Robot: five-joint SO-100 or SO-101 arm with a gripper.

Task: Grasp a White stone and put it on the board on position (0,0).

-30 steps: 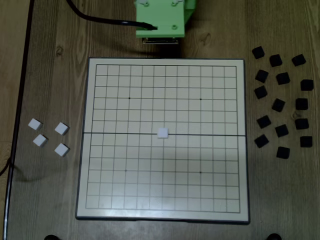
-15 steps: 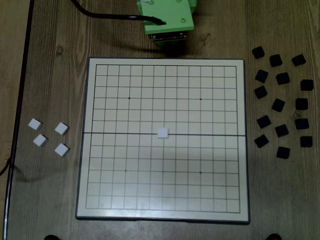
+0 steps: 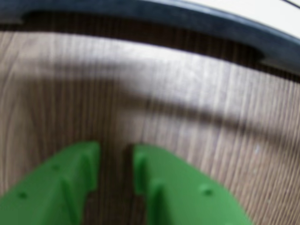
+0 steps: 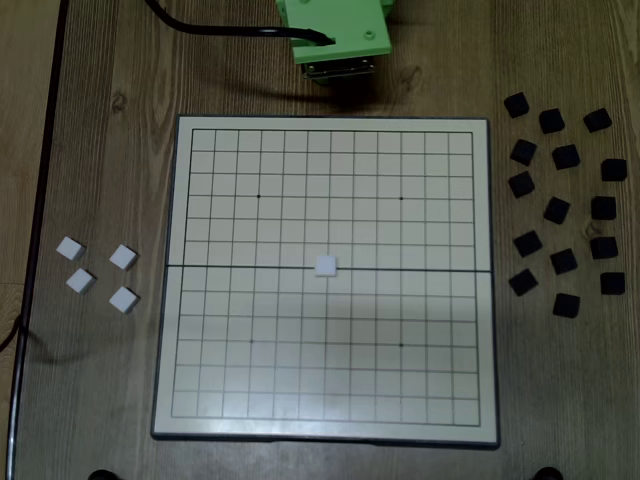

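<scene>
In the wrist view the green plastic two-finger end effector (image 3: 116,154) enters from the bottom edge, blurred and close to the lens. Its two fingers stand nearly together, a narrow dark slit between them, and nothing is held there; only wood grain shows through the gap. The finger bases are cut off by the lower frame edge.

Below the fingers lies the brown wood-grain counter (image 3: 197,117), crossed by soft shadow bands. Along the top of that view runs the dark grey rim of the large square cream board (image 3: 220,26), with a sliver of its cream face in the upper right corner; the grid cannot be made out there.

In the fixed view only a green block of the arm (image 4: 335,30) shows at the top edge, above the board's far rim and clear of it, with a black cable (image 4: 210,28) running off to the left. The fingertips themselves are hidden under that block.

The small white square stone (image 4: 325,266) lies flat on the board's central intersection, on the horizontal middle seam, its edges roughly parallel to the grid lines; being square, it has no long axis. It covers the centre dot.

Four more white square tiles (image 4: 96,265) sit in a loose cluster on the counter left of the board, and the black square tiles (image 4: 565,205) are scattered on the right.
</scene>
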